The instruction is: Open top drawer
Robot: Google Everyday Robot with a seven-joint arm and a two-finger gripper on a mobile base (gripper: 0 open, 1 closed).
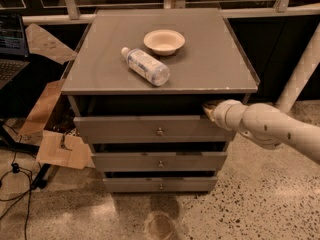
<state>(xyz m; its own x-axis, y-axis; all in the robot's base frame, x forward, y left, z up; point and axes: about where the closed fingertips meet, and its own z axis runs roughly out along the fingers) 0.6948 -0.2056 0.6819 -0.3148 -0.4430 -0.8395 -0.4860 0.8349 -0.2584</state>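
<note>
Reaching tool: the gripper point(212, 111) sits at the right end of the top drawer point(115, 129), its tip at the upper edge of the front panel, in the dark gap under the cabinet top point(215, 59).
State of tool: I cannot tell whether it is spread or pressed together; the tip is a pale blur against the shadow. It looks to be touching or hooked behind the panel's top right corner, with nothing carried.
Arm: the white forearm point(270, 129) comes in from the right, low and nearly level.
Task's thing: the top drawer is the widest front of three, directly below the cabinet top, and seems to stand slightly forward of the frame.
Handling: probably a stiff, flat panel on slides, fairly light and not fragile; it should move straight out with a steady pull.
Where to hold: the small brass knob point(160, 131) at centre gives the squarest pull but is tiny and likely slippery; the top edge offers a broader hold, though pulling at one corner may skew the drawer.
Below: the middle drawer point(125, 161) and bottom drawer point(130, 184) are not the target.
On top: a lying bottle point(146, 66) and a bowl point(164, 41), which a jerk could disturb.
</note>
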